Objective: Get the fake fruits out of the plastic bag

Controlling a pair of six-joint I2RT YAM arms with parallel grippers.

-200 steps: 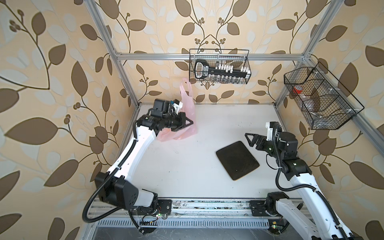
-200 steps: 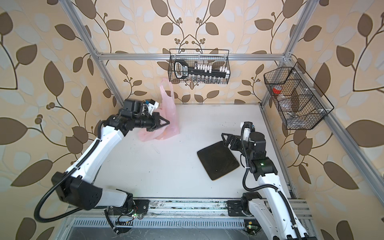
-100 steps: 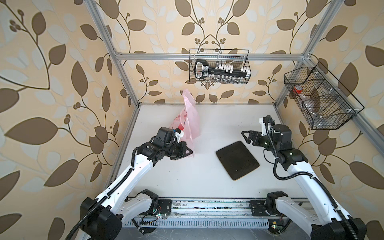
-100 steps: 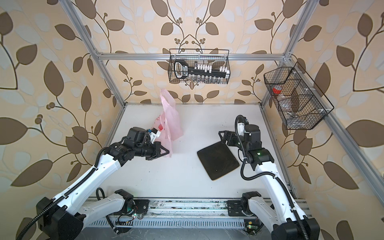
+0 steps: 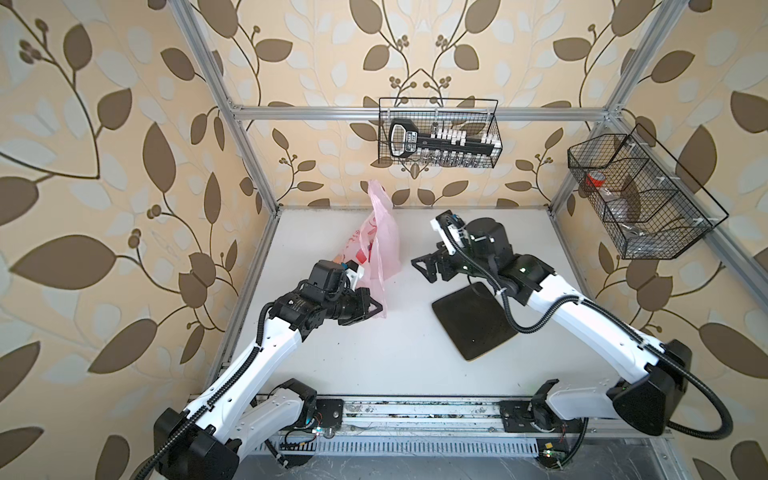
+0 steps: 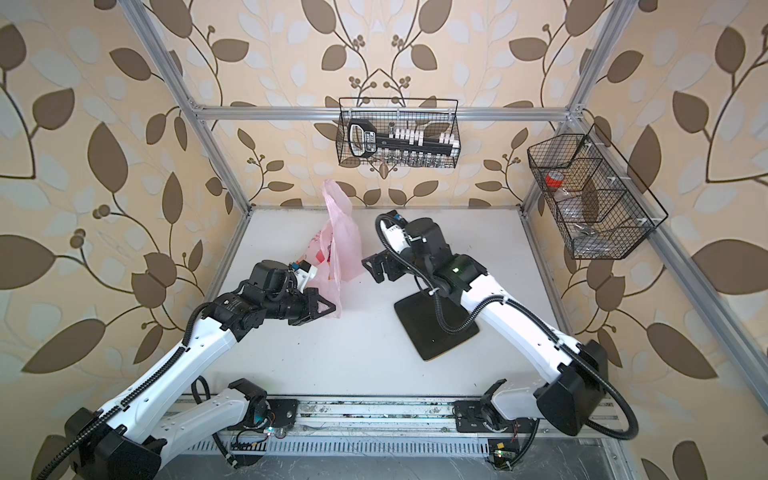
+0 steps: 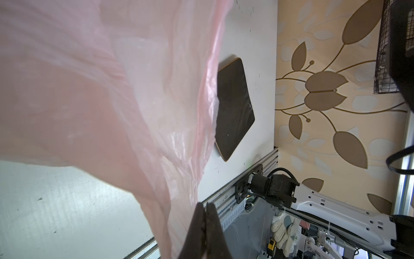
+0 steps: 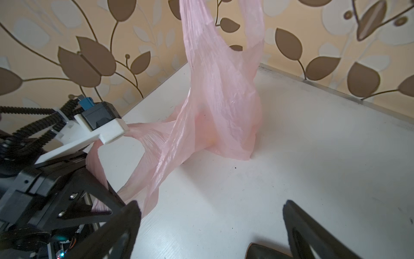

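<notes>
Leafy-wallpaper booth, white surface [image 5: 374,365] in the middle. Got pink plastic bag [image 5: 384,245] standing left of centre, toward the back, base on the surface, one handle poking straight up. Got other handle stretched sideways into left jaws, clamped shut on it. Right jaws wide open w/ nothing in them, just beside bag on its right, not touching afaict. Dark tray [image 5: 469,332] flat on surface under right arm. Reddish blobs thru plastic, can't tell fake fruits from print tbh.
</notes>
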